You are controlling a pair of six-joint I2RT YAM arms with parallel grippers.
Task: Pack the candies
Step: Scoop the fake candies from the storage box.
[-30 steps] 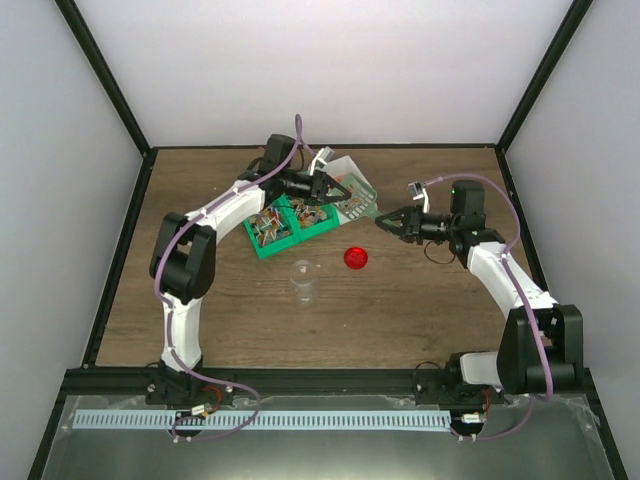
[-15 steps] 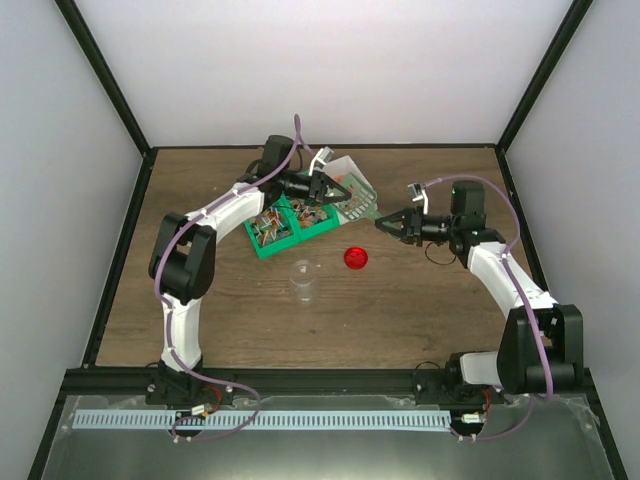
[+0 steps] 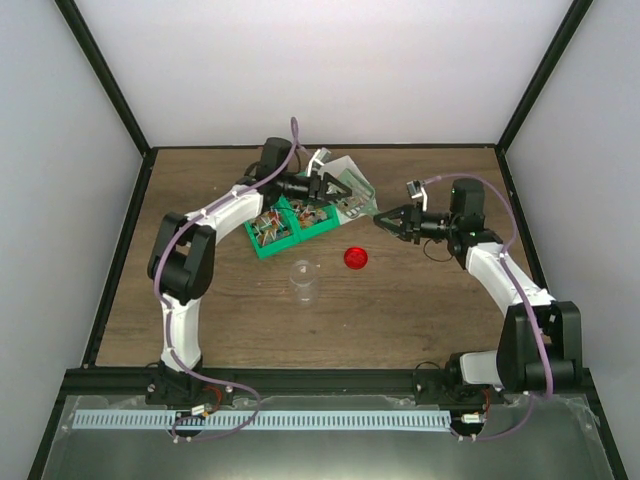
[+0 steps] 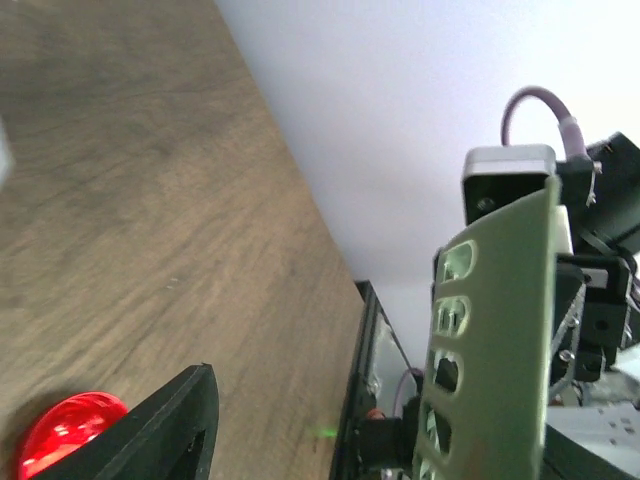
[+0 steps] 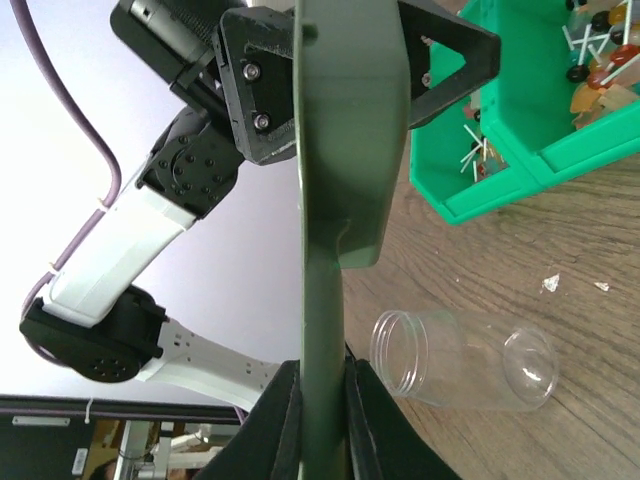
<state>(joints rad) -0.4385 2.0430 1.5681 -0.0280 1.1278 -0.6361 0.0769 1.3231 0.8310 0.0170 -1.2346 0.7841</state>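
Observation:
The candies (image 3: 268, 227) lie in a green two-compartment bin (image 3: 300, 236) at the back of the table; several on white sticks (image 5: 600, 60) show in the right wrist view. A green slotted scoop (image 3: 352, 200) hangs just right of the bin. My right gripper (image 3: 383, 221) is shut on its handle (image 5: 325, 300). My left gripper (image 3: 338, 190) is open around the scoop's blade (image 4: 490, 340), with one finger (image 4: 170, 430) well apart from it. The clear jar (image 3: 303, 281) stands without a lid in front of the bin.
The round red lid (image 3: 355, 258) lies on the wood right of the jar, below the scoop. White walls and a black frame close in the table on three sides. Both forearms reach over the table's back half.
My left gripper's jaws have opened off the scoop blade they were shut on. The right gripper stays shut on the handle and has shifted slightly.

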